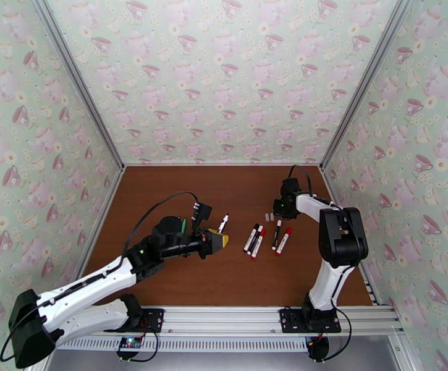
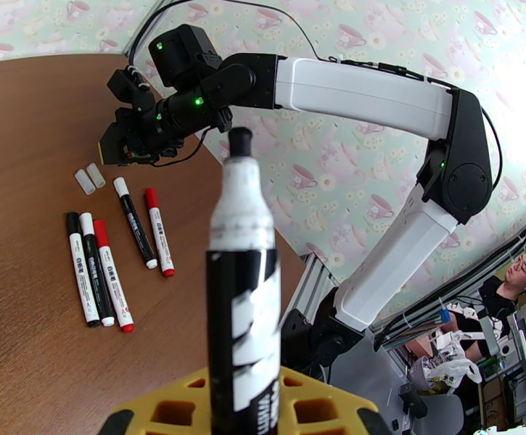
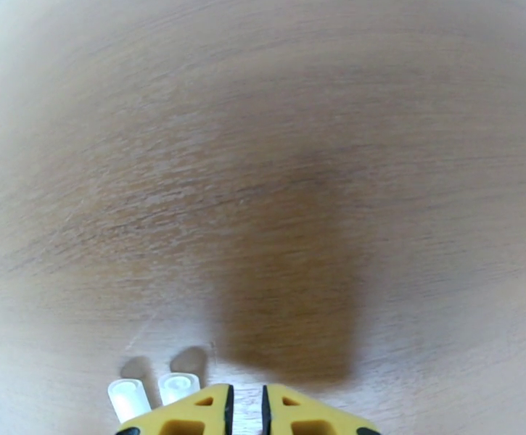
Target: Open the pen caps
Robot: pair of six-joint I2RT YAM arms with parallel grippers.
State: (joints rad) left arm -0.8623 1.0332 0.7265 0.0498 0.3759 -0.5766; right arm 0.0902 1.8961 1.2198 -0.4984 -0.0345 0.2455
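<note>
Since its nib is bare, marker (image 2: pixel 242 284): uncapped — clamped in the closed left pincer (image 2: pixel 242 407).
Pen caps (image 2: pixel 85 181): two off, on table (image 2: pixel 30 103) beside closed, empty right pincer (image 3: pixel 246 411).
Remaining: five pens (image 2: pixel 112 277), seemingly capped.

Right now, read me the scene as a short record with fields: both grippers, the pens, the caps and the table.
left gripper: shut on a black and white pen, tip bare
right gripper: shut, nothing between its fingers, low over the table beside the loose caps
loose caps: two, small, whitish, side by side on the table
pens lying flat: five, a group of three and a pair
table: brown wood
</note>
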